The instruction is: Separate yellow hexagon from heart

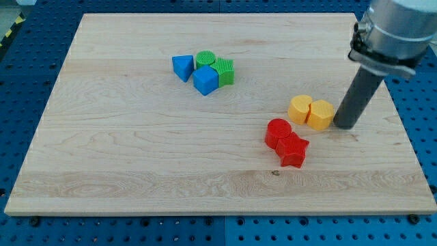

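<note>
Yellow hexagon (pixel 321 114) sits toward the worktop's right edge, about midway between its top and bottom edges, touching the yellow heart (pixel 299 108) on its left side. My tip (pixel 343 126) stands just beside the hexagon on its right, touching it or nearly so; there is no pincer on this arm, only the rod, so nothing opens or closes. Just below the yellow pair, nearer the bottom edge, a red round block (pixel 278 132) and a red star (pixel 293 150) touch each other. Well apart, toward the top edge and left of centre, a blue triangle (pixel 181 67), a blue block (pixel 205 80), a green round block (pixel 205 59) and a green block (pixel 224 70) huddle together. Pushing straight left from here would likely drive the hexagon into the heart and carry both along. A better move, I judge, is to bring the tip round to the seam between the two and press the hexagon toward the right edge or top-right corner, where the wooden worktop (pixel 123 157) is bare, keeping clear of the red blocks.
</note>
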Controlling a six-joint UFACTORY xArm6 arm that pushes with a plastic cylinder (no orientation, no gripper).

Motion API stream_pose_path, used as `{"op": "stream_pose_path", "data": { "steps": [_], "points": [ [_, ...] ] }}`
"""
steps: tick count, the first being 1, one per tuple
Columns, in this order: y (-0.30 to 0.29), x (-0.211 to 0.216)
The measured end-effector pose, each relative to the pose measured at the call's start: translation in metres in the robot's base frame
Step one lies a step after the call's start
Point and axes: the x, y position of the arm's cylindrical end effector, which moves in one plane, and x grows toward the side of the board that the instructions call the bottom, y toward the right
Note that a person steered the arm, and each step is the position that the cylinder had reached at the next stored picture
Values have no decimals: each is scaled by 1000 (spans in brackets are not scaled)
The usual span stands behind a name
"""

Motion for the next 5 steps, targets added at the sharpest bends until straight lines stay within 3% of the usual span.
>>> {"op": "stream_pose_path", "data": {
  "steps": [1,2,4,5],
  "points": [
    [-5,-32],
    [-43,-26],
    [-54,32],
    [-54,42]
  ]
}}
